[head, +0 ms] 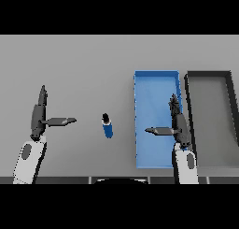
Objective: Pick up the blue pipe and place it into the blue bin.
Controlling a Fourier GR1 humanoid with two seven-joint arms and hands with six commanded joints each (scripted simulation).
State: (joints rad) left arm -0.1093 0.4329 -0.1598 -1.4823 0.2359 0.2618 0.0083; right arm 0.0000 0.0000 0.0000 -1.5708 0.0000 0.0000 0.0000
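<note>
The blue pipe (107, 126), short with a dark top end, lies on the grey table just left of the blue bin (151, 88). My right hand (179, 125) hovers over the bin's right side, fingers straight, thumb pointing left, holding nothing. My left hand (38, 115) is at the left of the table, open, its thumb pointing right toward the pipe, about a hand's width from it.
A dark-rimmed grey bin (210, 116) stands directly right of the blue bin. Bare grey table (84, 64) stretches behind and to the left of the pipe.
</note>
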